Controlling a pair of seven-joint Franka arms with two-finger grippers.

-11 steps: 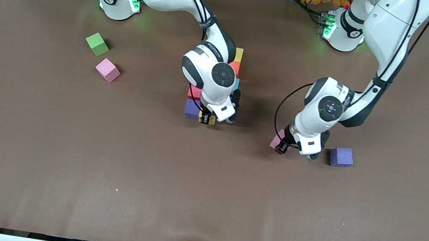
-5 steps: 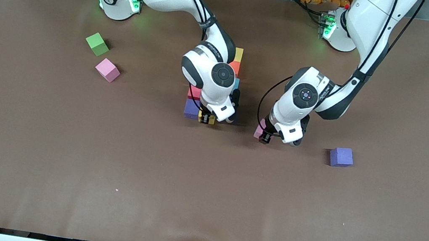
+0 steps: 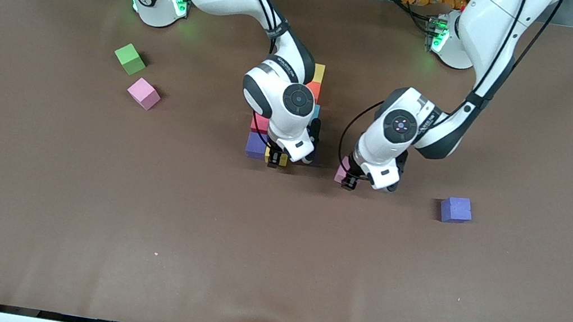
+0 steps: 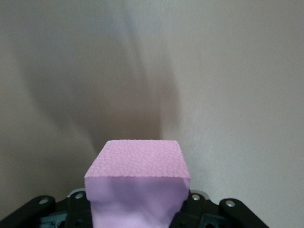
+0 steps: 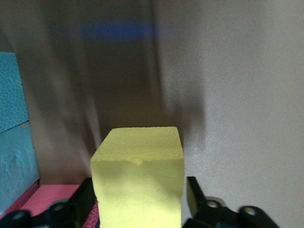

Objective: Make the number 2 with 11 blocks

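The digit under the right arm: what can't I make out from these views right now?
- Front view: the right arm's wrist covers most of the digit; cube count and shape cannot be told.
- Front view: whether the right tool has let go of the yellow cube is hidden; the right wrist view shows its fingers open on both sides of the cube.
- Front view: the left tool hides most of its pink cube.

Open tabletop nearer the camera; right claw hemmed by stacked blocks, left claw alongside.
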